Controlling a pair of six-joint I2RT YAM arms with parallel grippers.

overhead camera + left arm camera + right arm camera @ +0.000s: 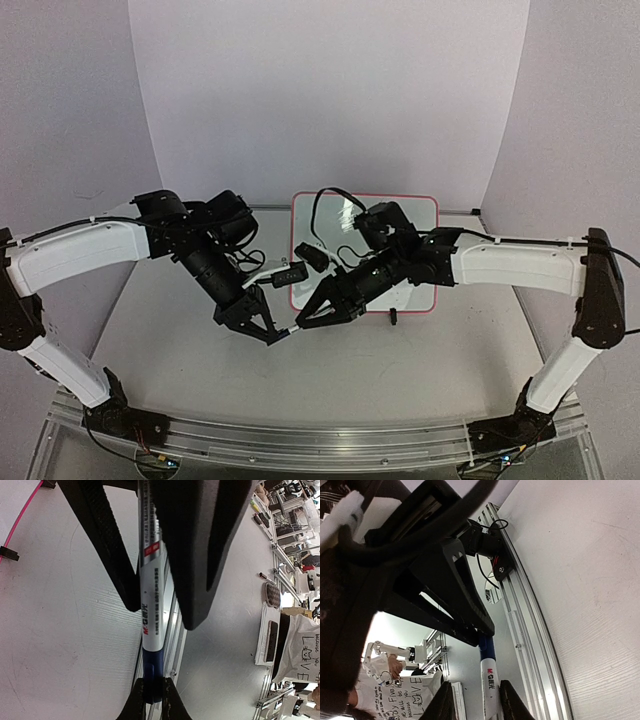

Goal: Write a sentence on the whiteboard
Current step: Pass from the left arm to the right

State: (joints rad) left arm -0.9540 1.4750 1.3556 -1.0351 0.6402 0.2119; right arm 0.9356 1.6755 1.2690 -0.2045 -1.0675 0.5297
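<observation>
Gripping the marker [151,605] mid-barrel, the right claw faces the left claw, which pinches its blue cap [152,680]. It looks light, stiff and slick, so hold the barrel. The whiteboard [420,205] stands just beyond both claws.

The left arm [85,250] and the right arm [510,265] are found to be built alike. The long links are cased in smooth white shells with rounded ends, and the joints [600,290] between them are housed in black blocks. A black base [125,415] is noted at the foot of each arm. A thin black cable [80,224] is run along the top of each upper link, and a loose black loop [325,200] is seen at the right wrist. The left gripper [278,335] and the right gripper [305,322] are matt black throughout. Their fingers [107,540] are tapered, and a fine ribbed texture is recorded on the inner faces.
</observation>
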